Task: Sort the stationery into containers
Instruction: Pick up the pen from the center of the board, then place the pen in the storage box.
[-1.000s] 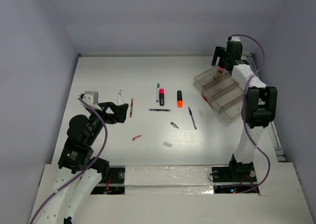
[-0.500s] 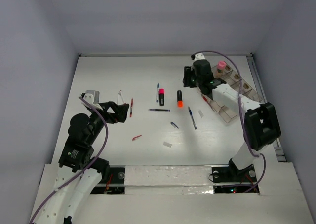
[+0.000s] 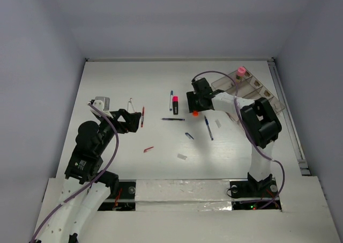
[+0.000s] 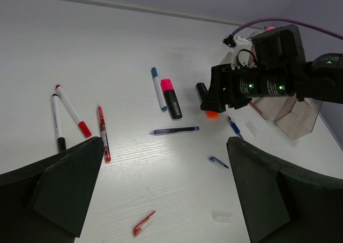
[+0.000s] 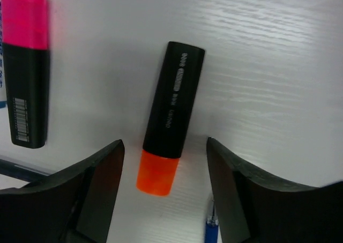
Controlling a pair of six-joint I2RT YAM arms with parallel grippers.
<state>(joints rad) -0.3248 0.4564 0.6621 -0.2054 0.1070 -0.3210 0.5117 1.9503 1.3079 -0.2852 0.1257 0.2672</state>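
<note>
My right gripper [image 3: 195, 105] is open and low over the orange-capped black marker [image 5: 171, 117], one finger on each side, not touching it. The marker's orange cap [image 3: 195, 113] shows under the gripper. The clear organiser tray [image 3: 261, 93] stands at the back right, with the pink-capped bottle [image 3: 241, 71] at its far end. My left gripper [image 4: 165, 141] is open and empty above the table's left side. A red pen [image 3: 142, 116], a dark pen [image 3: 173, 119] and a blue pen [image 3: 208, 127] lie loose on the table.
A pink-capped marker [image 3: 175, 102] and a blue-capped white pen [image 3: 171, 97] lie just left of my right gripper. Two thin markers [image 3: 130, 105] form a V at the left. A red clip piece [image 3: 148, 149], a blue cap [image 3: 189, 136] and white pieces [image 3: 182, 157] lie nearer.
My right arm has swung from above the tray, leftward and down, to the orange-capped marker. The pink-capped bottle now stands in the tray. The left arm has not moved.
</note>
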